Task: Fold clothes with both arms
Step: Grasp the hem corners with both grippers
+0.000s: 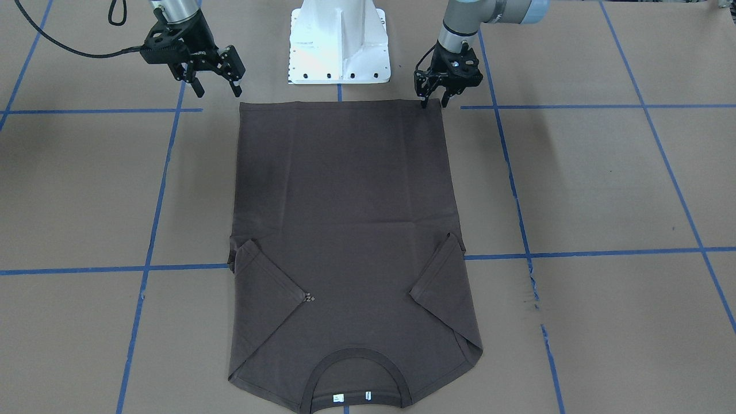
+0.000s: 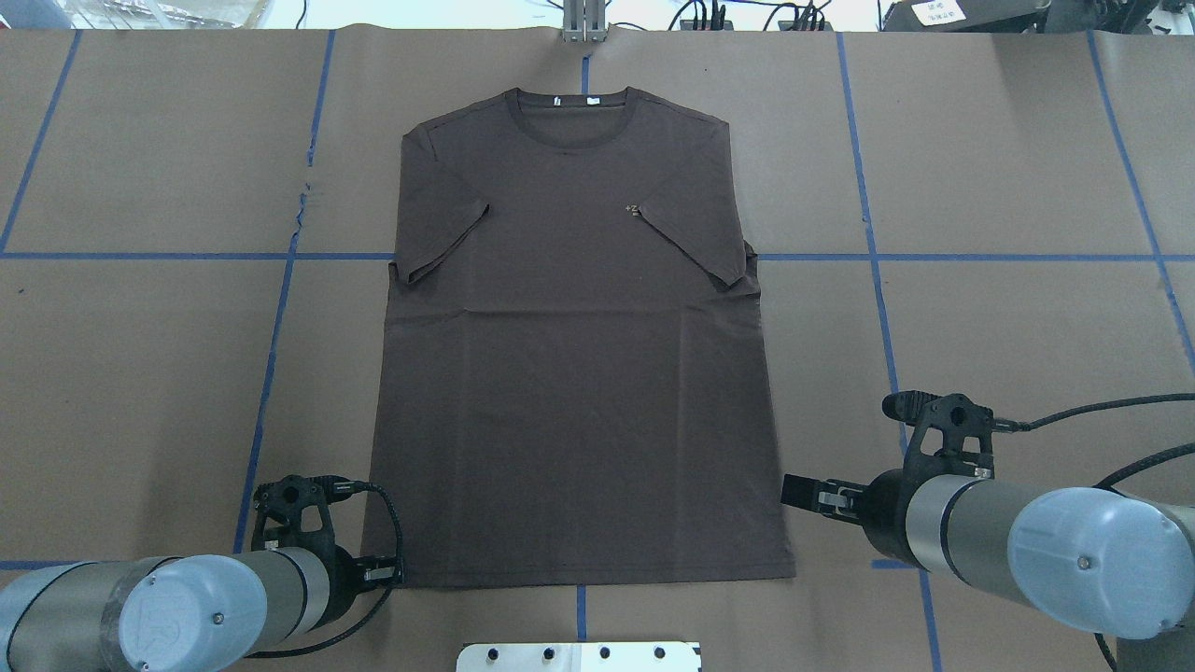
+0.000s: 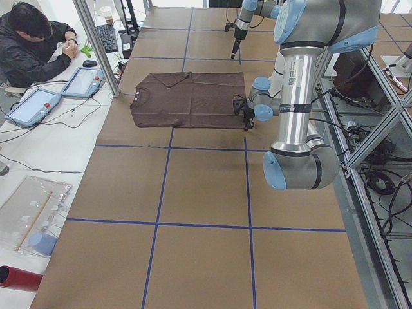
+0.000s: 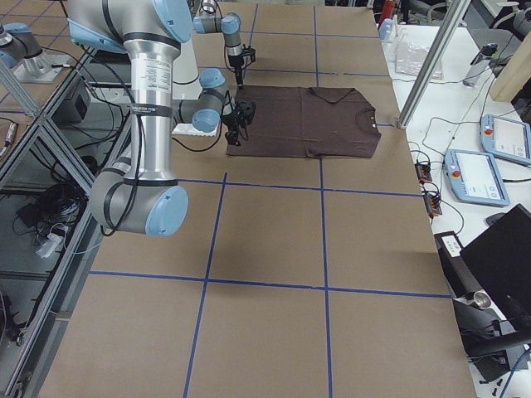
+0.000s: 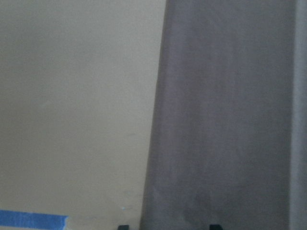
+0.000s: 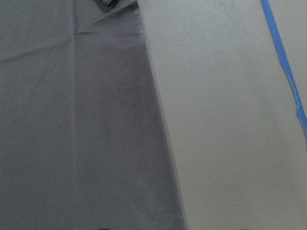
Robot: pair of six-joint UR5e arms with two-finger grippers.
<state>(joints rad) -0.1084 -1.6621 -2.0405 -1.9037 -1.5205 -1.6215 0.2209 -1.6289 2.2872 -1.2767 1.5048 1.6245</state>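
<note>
The dark brown T-shirt (image 1: 345,218) (image 2: 569,392) lies flat and face up, collar (image 2: 571,117) away from the robot, both sleeves folded in over the chest. My left gripper (image 1: 433,102) (image 2: 381,572) is low at the hem corner on the robot's left and open. In the left wrist view the shirt's side edge (image 5: 153,143) runs between the two fingertips. My right gripper (image 1: 217,88) (image 2: 801,492) is open, raised above the table just outside the other hem corner. The right wrist view shows the shirt's (image 6: 72,143) edge and bare table.
The white pedestal base (image 1: 339,46) stands just behind the hem. Blue tape lines (image 2: 868,257) cross the brown table cover. A person (image 3: 29,45) sits at a side desk with tablets (image 3: 38,103) beyond a metal post (image 3: 96,45).
</note>
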